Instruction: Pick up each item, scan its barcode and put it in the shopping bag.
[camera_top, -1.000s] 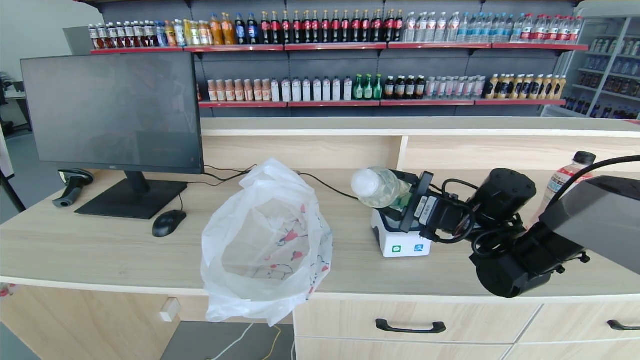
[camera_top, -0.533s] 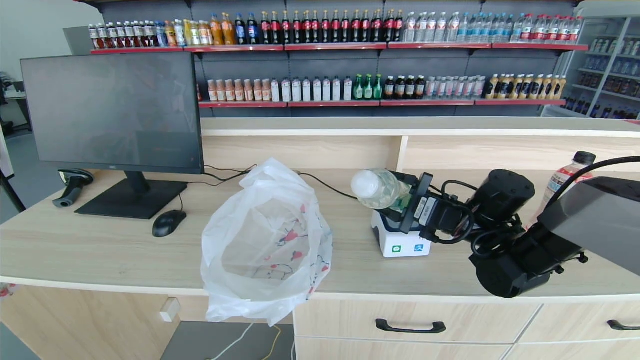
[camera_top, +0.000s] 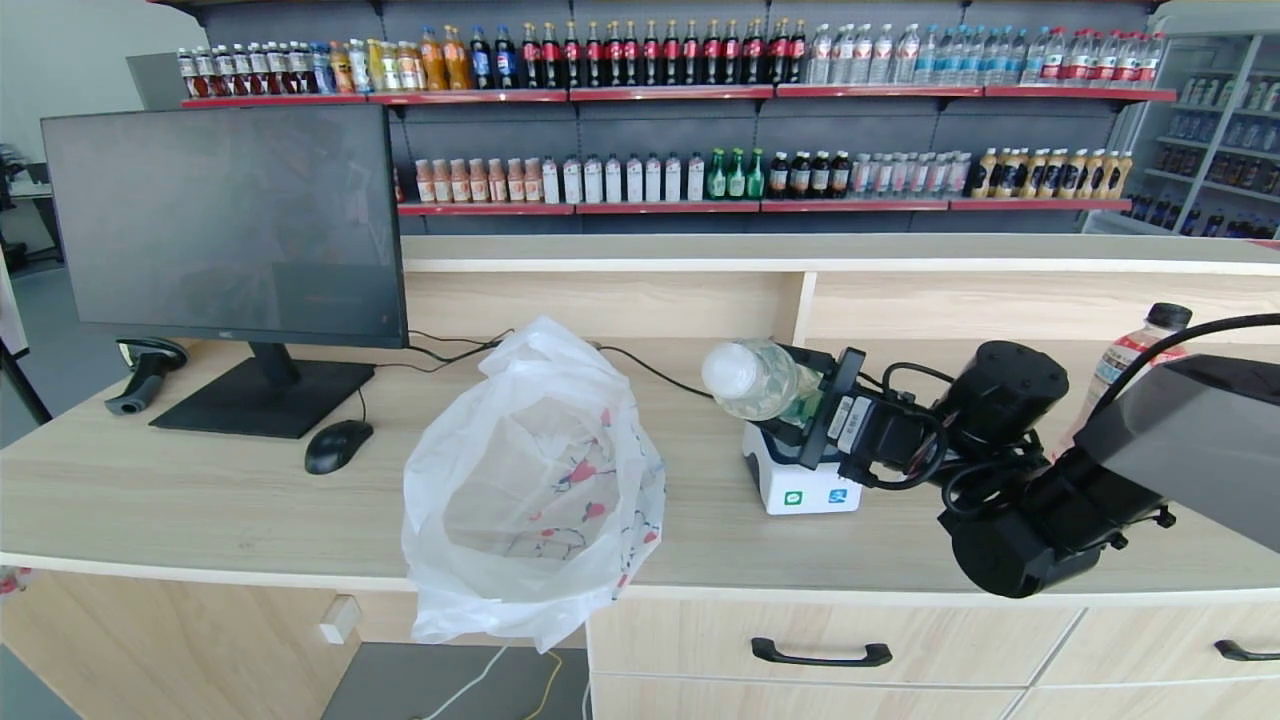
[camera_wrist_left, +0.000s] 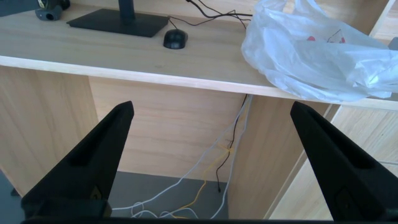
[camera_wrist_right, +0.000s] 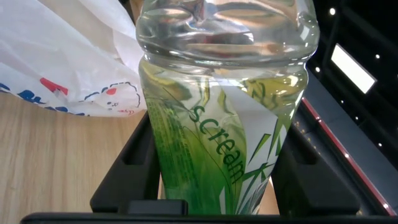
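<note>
Your right gripper has its fingers closed on the labelled middle of the bottle, held sideways just above the scanner, midway between the front and back edges of the tabletop. The bottle seems full, so rather heavy, stiff and slippery: keep hold at the middle. The right wrist view shows this hold closely. The left wrist view shows the left gripper wide open and empty, below the front edge.

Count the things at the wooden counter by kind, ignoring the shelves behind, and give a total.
Drink bottles: 2 (clear green-labelled plastic bottle in the right tool; black-capped red-labelled bottle)
White plastic shopping bags: 1
Scanners: 2 (black handheld scanner; white box scanner)
Black flat monitors: 1
Black computer mice: 1
Total: 7
</note>
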